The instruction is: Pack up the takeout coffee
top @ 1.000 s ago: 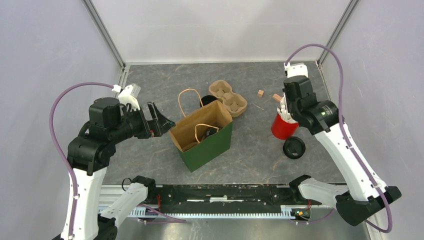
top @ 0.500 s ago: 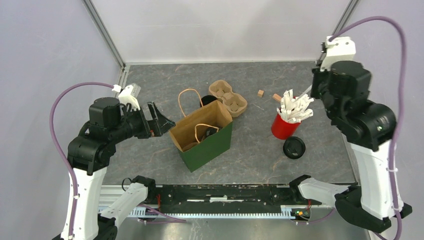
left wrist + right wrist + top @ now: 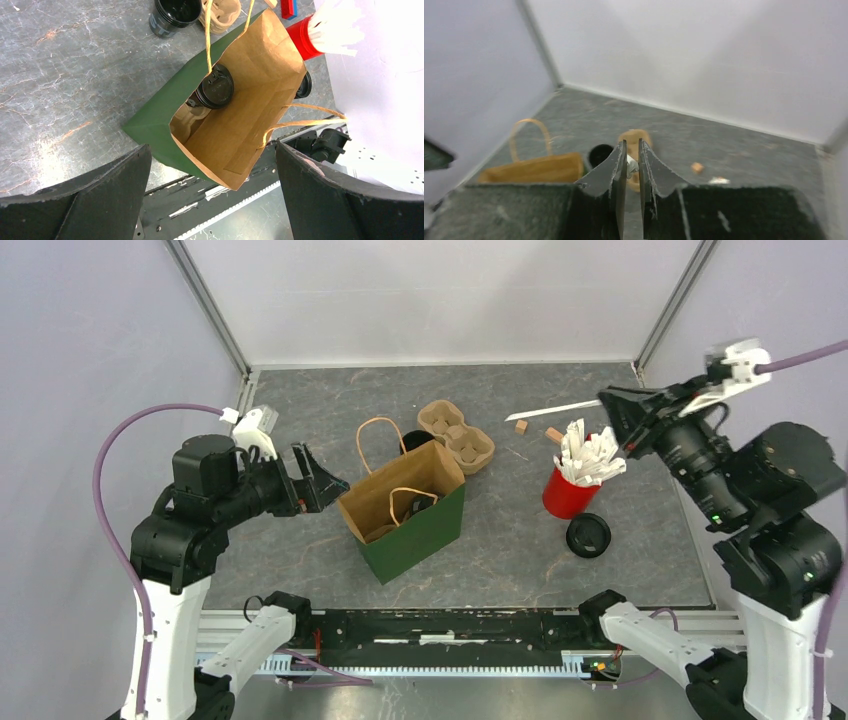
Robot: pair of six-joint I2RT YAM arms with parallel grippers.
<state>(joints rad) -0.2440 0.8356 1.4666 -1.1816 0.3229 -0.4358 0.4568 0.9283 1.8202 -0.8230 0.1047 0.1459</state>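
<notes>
A green paper bag point(image 3: 415, 530) stands open in the middle. Inside it the left wrist view shows a black lidded coffee cup point(image 3: 215, 87) beside a pulp carrier point(image 3: 192, 112). A loose black lid lies on the table by the red cup of white sticks point(image 3: 568, 492). My left gripper point(image 3: 322, 480) is open and empty just left of the bag, pointing toward the bag's mouth. My right gripper point(image 3: 608, 400) is raised high at the right, shut on a white stick point(image 3: 555, 408); the stick shows between its jaws point(image 3: 630, 150).
A brown pulp cup-carrier tray point(image 3: 456, 434) and an open, lidless black cup point(image 3: 412, 440) lie behind the bag. Two small wooden blocks point(image 3: 521, 426) sit on the table behind the red cup. The enclosure walls close in left, right and back.
My right arm has lifted up and toward the back away from the red cup, drawing one white stick out with it. The left arm and the bag have not moved.
</notes>
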